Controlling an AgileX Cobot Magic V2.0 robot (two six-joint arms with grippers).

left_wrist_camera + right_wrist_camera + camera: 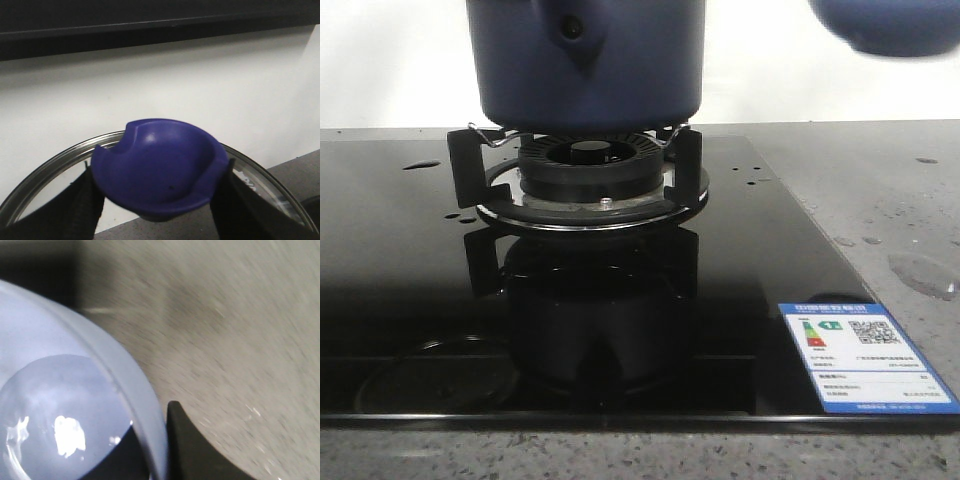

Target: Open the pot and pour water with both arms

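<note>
The dark navy pot (pixel 585 60) stands on the gas burner (pixel 585 170) at the far middle, its handle socket with the round hole facing me, its top out of frame. My left gripper (pixel 160 172) is shut on the blue knob (pixel 160 165) of a glass lid with a steel rim (pixel 45 170), held up in front of a white wall. My right gripper (pixel 155 430) pinches the rim of a light blue bowl (pixel 60 390), one finger (pixel 190 445) outside and one inside. Bright glints show on the bowl's bottom. The bowl's underside (pixel 885 25) hangs at the upper right. Neither gripper shows in the front view.
The burner sits on a black glass hob (pixel 420 260) with an energy label (pixel 865 355) at its front right corner. Grey speckled counter (pixel 900 200) lies to the right, with small drops and a thin puddle of water (pixel 920 275). A white wall stands behind.
</note>
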